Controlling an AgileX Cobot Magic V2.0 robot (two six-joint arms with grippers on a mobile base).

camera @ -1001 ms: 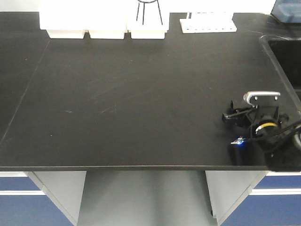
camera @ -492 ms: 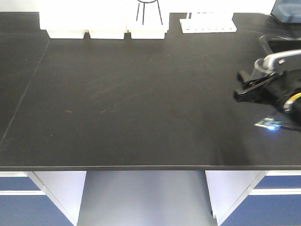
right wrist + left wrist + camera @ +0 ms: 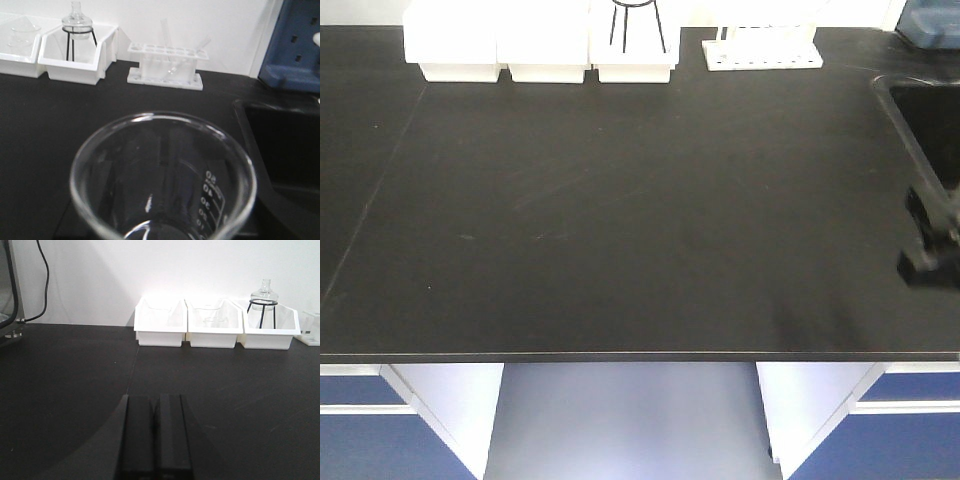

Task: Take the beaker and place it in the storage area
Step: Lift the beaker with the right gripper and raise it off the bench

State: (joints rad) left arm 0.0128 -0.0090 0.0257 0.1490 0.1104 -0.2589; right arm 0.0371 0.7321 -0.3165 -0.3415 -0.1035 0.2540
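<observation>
One beaker (image 3: 162, 180), upright, held in right gripper (image 3: 926, 248)

We're seeing the white bins (image 3: 215, 322) blown out against the bright wall (image 3: 150, 270), soft glare on the dark desk (image 3: 620, 200), and the beaker (image 3: 162, 175) blurry up close.

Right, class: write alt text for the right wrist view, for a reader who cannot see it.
A clear glass beaker with white graduation marks fills the foreground. Behind it, a black bench holds a white test-tube rack, white trays and, at right, a sink.
</observation>
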